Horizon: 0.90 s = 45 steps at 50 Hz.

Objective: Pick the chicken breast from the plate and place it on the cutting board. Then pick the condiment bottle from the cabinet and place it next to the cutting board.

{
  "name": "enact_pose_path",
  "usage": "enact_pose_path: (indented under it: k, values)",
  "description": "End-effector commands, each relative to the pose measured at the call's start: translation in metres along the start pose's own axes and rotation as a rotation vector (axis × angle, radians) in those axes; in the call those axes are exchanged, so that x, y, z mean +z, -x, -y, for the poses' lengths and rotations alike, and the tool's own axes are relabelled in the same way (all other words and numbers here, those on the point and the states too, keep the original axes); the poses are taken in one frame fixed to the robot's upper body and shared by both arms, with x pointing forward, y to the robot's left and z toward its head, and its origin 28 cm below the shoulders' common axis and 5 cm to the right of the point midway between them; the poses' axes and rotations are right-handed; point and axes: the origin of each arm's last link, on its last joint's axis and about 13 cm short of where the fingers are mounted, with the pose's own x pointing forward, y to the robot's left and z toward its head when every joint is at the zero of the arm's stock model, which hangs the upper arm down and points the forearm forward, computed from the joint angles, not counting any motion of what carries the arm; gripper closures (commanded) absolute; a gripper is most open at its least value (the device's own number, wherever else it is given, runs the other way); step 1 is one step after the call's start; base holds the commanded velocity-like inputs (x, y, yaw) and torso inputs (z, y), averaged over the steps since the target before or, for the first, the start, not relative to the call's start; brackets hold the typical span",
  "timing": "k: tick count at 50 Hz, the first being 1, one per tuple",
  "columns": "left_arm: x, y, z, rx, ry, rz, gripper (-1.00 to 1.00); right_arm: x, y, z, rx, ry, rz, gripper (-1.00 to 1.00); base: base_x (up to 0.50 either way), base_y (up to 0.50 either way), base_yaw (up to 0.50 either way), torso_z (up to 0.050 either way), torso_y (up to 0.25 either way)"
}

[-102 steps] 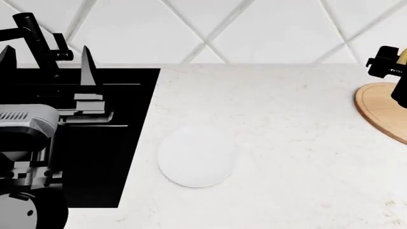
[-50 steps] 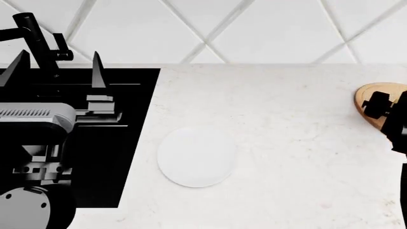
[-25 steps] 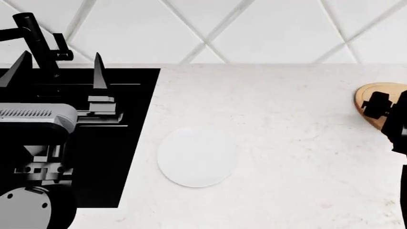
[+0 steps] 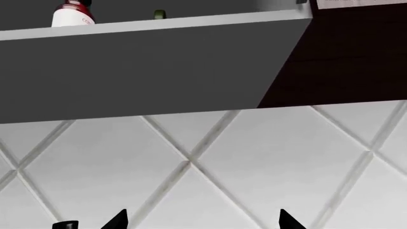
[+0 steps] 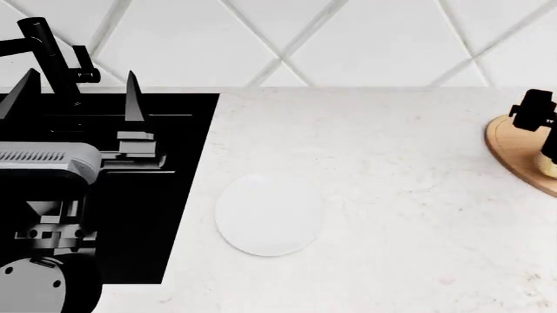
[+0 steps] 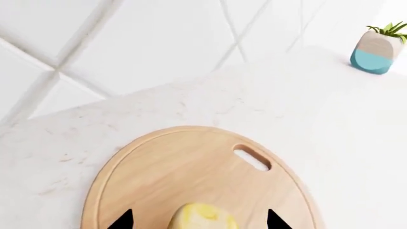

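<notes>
While resting on cutting board (image 6: 197, 176), chicken breast (image 6: 202, 218) between parted right fingers (image 6: 123, 222).

The head view looks steeply down on the counter (image 5: 392, 215), sink at left. The right wrist view sits close over the cutting board (image 6: 184, 167), which the head view shows at far right (image 5: 518, 147). The left wrist view faces up the tiled wall toward the cabinet (image 4: 146, 71).

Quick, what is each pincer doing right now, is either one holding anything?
Left pincer: open, holding nothing, raised over the sink.
Right pincer: open, its tips either side of the chicken breast lying on the cutting board.
</notes>
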Motion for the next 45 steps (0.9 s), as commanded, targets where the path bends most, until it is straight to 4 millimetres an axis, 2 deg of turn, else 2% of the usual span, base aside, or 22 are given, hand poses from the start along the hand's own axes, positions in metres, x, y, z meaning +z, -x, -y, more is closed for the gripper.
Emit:
enact_pose_path:
  k: [1,7,12,17,24,35,45]
  values:
    - [0.001,0.0,0.0,0.0,0.0,0.002,-1.0,0.031,0.033,0.007,0.039,0.001,0.092,-1.0,0.0,0.0,0.0,0.0,0.0]
    - [0.002,0.001,0.0,-0.001,0.003,0.006,-1.0,0.043,0.056,0.022,0.098,-0.078,0.133,-1.0,0.0,0.0,0.0,0.0,0.0]
    - [0.004,0.002,0.0,-0.003,0.009,0.009,-1.0,0.049,0.08,0.03,0.155,-0.079,0.186,-1.0,0.0,0.0,0.0,0.0,0.0]
    - [0.007,0.004,0.0,-0.005,0.013,0.014,-1.0,0.056,0.104,0.029,0.267,-0.09,0.236,-1.0,0.0,0.0,0.0,0.0,0.0]
    - [0.009,0.004,0.0,-0.004,0.02,0.018,-1.0,0.059,0.138,0.017,0.429,-0.05,0.324,-1.0,0.0,0.0,0.0,0.0,0.0]
    - [0.009,0.005,0.001,-0.01,0.022,0.017,-1.0,0.042,0.169,0.001,0.611,-0.015,0.368,-1.0,0.0,0.0,0.0,0.0,0.0]
    - [0.009,0.005,0.001,-0.01,0.022,0.018,-1.0,0.022,0.191,-0.003,0.705,-0.023,0.402,-1.0,0.0,0.0,0.0,0.0,0.0]
